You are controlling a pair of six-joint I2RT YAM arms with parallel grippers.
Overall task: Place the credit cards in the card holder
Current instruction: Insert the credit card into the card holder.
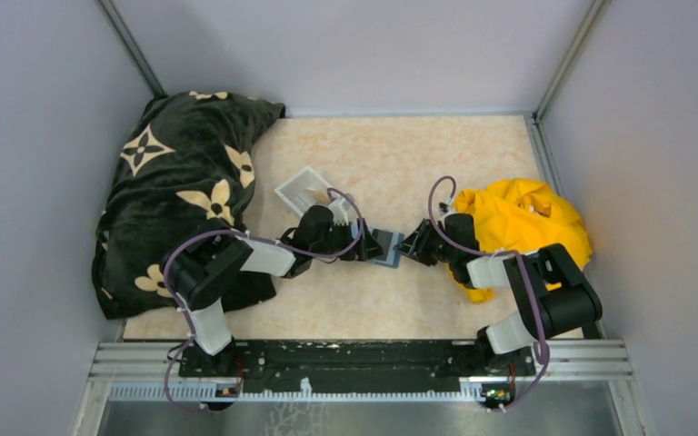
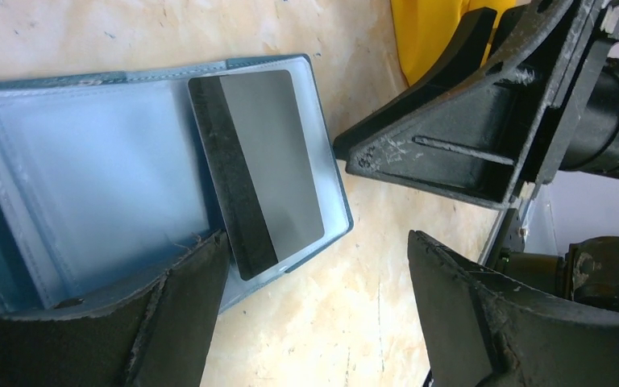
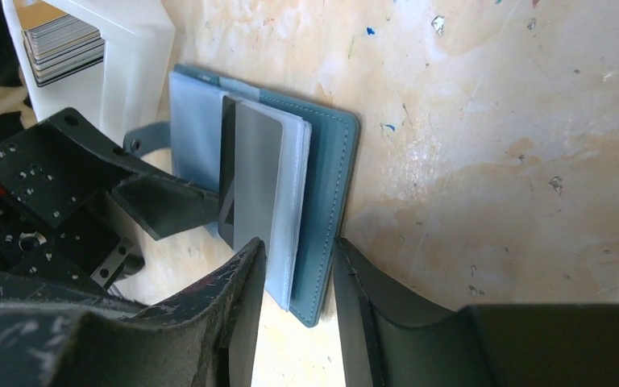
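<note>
From above, the open teal card holder (image 1: 387, 245) lay mid-surface (image 1: 400, 154), and the left end effector (image 1: 363, 243) and right end effector (image 1: 411, 245) met over it. A white tray (image 1: 305, 191) sat just behind the left arm. A black flower-print blanket (image 1: 177, 182) filled the left side, and a yellow cloth (image 1: 523, 222) was bunched beside the right arm.

The left wrist view showed the left fingers (image 2: 185, 314) spread wide, one over the holder's near corner. A grey card (image 2: 262, 169) with a dark stripe lay aslant on the clear sleeves.

In the right wrist view, the part-closed right fingers (image 3: 234, 298) straddled the holder's edge; whether they pinched it could not be told. More credit cards (image 3: 60, 44) stood stacked in the tray.
</note>
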